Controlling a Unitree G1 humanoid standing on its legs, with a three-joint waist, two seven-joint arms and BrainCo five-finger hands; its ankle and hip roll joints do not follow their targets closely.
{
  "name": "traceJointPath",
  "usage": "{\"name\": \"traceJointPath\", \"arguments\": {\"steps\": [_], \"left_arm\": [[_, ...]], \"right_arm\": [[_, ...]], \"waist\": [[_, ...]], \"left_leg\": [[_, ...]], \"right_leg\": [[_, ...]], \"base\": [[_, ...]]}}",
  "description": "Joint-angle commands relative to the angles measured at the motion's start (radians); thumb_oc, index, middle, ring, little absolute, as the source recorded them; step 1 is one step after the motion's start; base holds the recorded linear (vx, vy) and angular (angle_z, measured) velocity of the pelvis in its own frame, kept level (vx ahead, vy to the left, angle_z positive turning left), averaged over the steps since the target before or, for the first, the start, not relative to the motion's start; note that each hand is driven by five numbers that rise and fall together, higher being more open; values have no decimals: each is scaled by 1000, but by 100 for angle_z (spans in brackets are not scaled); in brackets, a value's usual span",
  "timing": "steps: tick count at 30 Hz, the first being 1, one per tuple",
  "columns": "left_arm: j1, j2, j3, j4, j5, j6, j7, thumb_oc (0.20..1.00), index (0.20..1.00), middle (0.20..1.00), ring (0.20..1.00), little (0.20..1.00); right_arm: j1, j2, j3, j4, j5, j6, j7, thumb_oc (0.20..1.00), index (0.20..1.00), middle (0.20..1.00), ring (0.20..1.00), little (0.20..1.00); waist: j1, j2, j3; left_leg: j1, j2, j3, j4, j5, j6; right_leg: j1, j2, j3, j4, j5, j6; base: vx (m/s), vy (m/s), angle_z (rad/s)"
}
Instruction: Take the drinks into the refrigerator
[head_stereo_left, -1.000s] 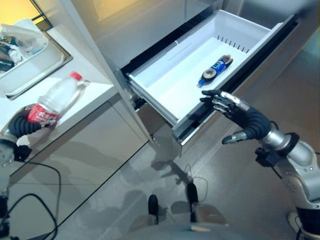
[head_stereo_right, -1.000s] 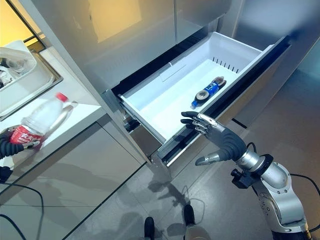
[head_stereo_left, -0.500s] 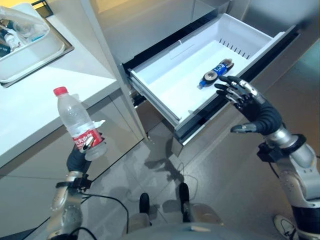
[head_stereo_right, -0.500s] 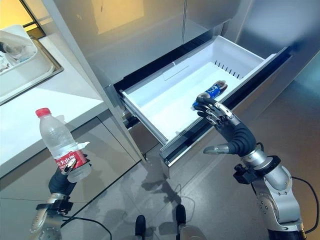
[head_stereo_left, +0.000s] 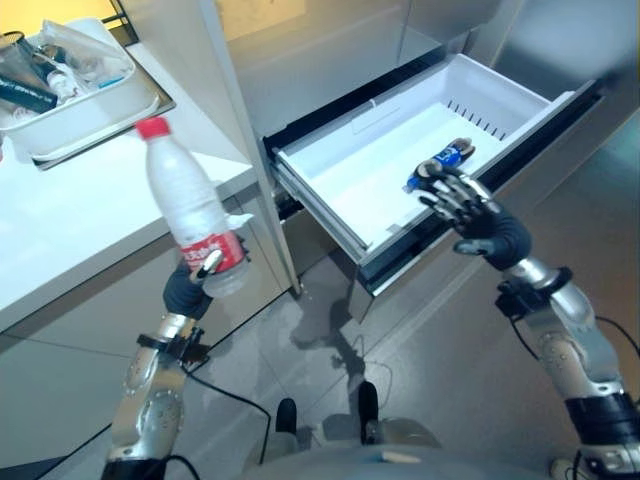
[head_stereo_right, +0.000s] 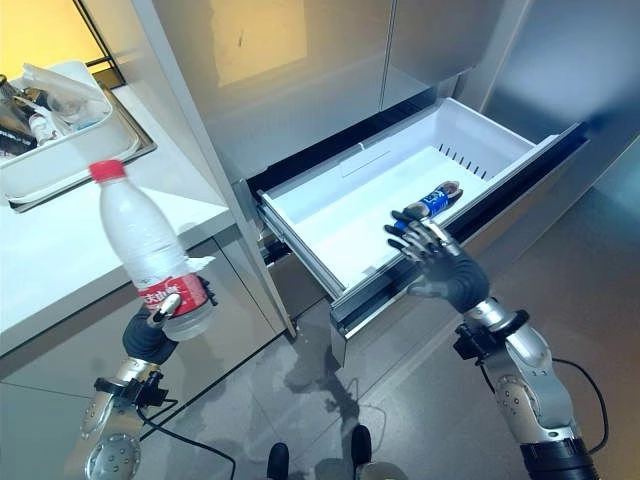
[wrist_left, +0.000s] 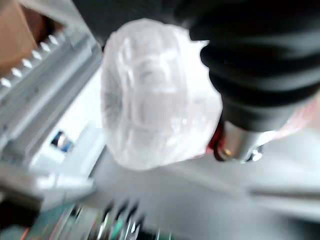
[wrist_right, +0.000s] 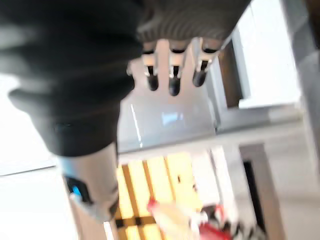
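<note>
Left eye view | I see left hand (head_stereo_left: 188, 287) lower left, fingers curled round base of upright water bottle (head_stereo_left: 188, 212), red cap up, before white worktop (head_stereo_left: 60, 215) | right hand (head_stereo_left: 470, 212) fingers spread, holding nothing, over front edge of open drawer (head_stereo_left: 345, 175) | small drink bottle (head_stereo_left: 440, 163) lying inside drawer, centre right.

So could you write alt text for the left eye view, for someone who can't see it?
The robot's left hand holds a clear plastic water bottle with a red cap upright, while its open right hand hovers over an open white refrigerator drawer containing one small blue-labelled bottle.
</note>
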Motion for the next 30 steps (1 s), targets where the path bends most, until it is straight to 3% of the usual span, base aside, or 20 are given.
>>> {"name": "traceJointPath", "arguments": {"steps": [1,5,10,21,30], "left_arm": [[-106,81,-8,-148,12,-136,-58,200,200,200,200,200],[-168,160,-112,-167,84,-163,-54,200,200,200,200,200],[-214,233,-185,-168,105,-163,-70,200,200,200,200,200],[-197,257,-235,-155,131,-160,-96,200,200,200,200,200],[-193,247,-264,-118,150,-154,-79,200,200,200,200,200]], "right_arm": [[-98,-26,71,48,92,0,38,1000,1000,1000,1000,1000],[-260,-67,227,83,197,55,73,1000,1000,1000,1000,1000],[-346,-43,321,101,248,62,70,1000,1000,1000,1000,1000],[-332,-22,401,12,305,111,117,1000,1000,1000,1000,1000],[-319,38,406,-17,329,84,85,1000,1000,1000,1000,1000]], "waist": [[13,-39,-109],[16,-33,-129],[9,-20,-139],[-6,-1,-144],[-12,7,-139]], "left_leg": [[70,-67,-5,19,-129,71],[81,-69,10,22,-133,70],[92,-69,27,18,-132,67],[104,-66,50,13,-132,66],[103,-63,60,16,-129,66]], "right_leg": [[86,-37,-5,63,-186,46],[99,-40,3,59,-182,48],[103,-41,16,57,-178,51],[99,-40,36,55,-173,54],[94,-40,41,60,-171,56]], "base": [[8,-22,-8],[4,-21,-8],[-6,4,-6],[-6,1,-10],[-1,0,0]]}}
